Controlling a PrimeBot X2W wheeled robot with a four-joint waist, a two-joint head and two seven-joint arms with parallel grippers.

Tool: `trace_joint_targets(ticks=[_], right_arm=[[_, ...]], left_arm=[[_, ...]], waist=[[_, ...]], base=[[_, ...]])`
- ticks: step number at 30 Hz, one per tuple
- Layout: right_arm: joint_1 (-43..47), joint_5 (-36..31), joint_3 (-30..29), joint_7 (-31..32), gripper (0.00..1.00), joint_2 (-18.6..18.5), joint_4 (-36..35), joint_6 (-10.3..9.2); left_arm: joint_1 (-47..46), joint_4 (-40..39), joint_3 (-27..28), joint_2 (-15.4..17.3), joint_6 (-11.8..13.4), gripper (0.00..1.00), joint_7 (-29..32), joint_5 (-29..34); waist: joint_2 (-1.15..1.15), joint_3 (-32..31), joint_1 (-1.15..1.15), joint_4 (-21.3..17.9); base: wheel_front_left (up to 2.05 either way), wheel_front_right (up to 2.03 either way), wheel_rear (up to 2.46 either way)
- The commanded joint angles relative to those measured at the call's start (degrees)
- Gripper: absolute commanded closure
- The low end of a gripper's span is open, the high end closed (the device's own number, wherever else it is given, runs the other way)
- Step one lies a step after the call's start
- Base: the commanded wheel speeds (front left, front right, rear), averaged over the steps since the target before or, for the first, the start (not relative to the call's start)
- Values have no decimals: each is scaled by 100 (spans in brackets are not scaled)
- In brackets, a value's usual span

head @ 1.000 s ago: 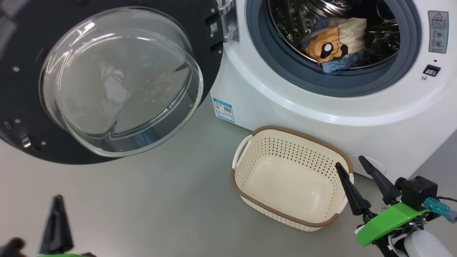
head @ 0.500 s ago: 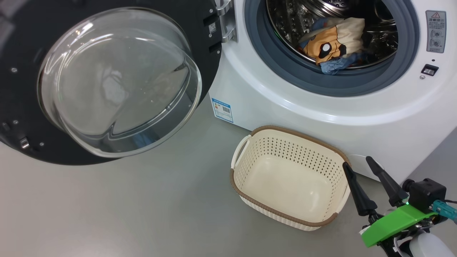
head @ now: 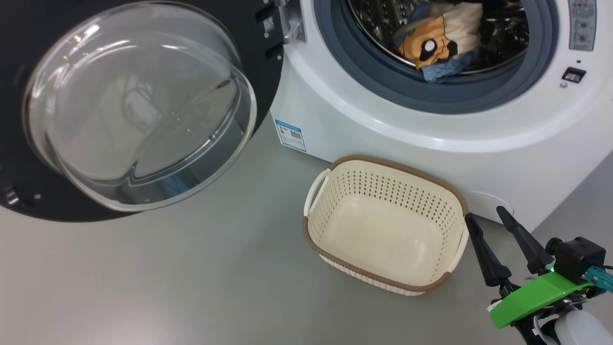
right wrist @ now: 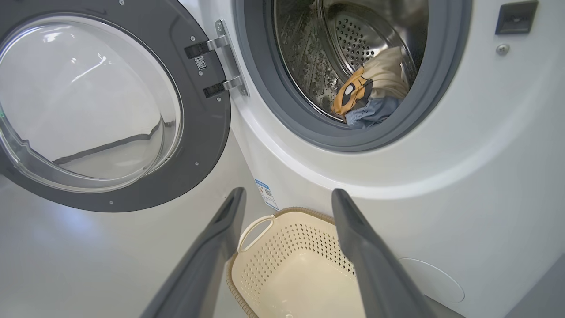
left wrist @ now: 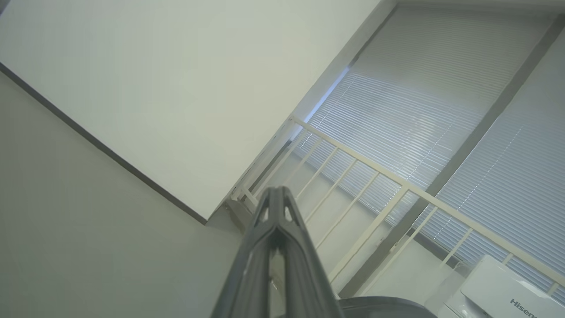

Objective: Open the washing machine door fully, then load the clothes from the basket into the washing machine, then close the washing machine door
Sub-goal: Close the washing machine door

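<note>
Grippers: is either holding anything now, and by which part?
Nothing is held. The right gripper stands open beside the empty basket; the left gripper is shut on nothing.

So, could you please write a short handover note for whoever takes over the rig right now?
The left end effector is shut, holds nothing and is aimed at a wall.
The right end effector is open and empty, beside the right end of the basket.
The door is swung wide open to the left.
The clothes lie inside the washer; the basket is empty, on the floor in front of it.
Done: door opened, clothes loaded.
Left: close the door.
</note>
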Motion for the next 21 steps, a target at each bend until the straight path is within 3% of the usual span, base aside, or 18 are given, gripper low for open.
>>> trace_joint_targets(ticks=[1,10,16,21], right_arm=[[-86,-60,147,-26,0,-94,-143,9],[-254,-112,200,-26,0,-163,-138,9],[-315,-132,215,-26,0,-238,-148,9],[-426,-159,270,-26,0,-294,-172,9]], left_arm=[[-323,159,26,523,-15,100,166,-114],[-1217,1575,-461,973,-15,100,1774,-1100],[-1486,1900,-723,1099,-15,100,2619,-1389],[-1596,2012,-794,1115,-15,100,2934,-1558]], waist=[[0,119,0,-62],[0,457,0,-156],[0,652,0,-190],[0,835,0,-250]], base=[[0,0,0],[0,0,0],[0,0,0],[0,0,0]])
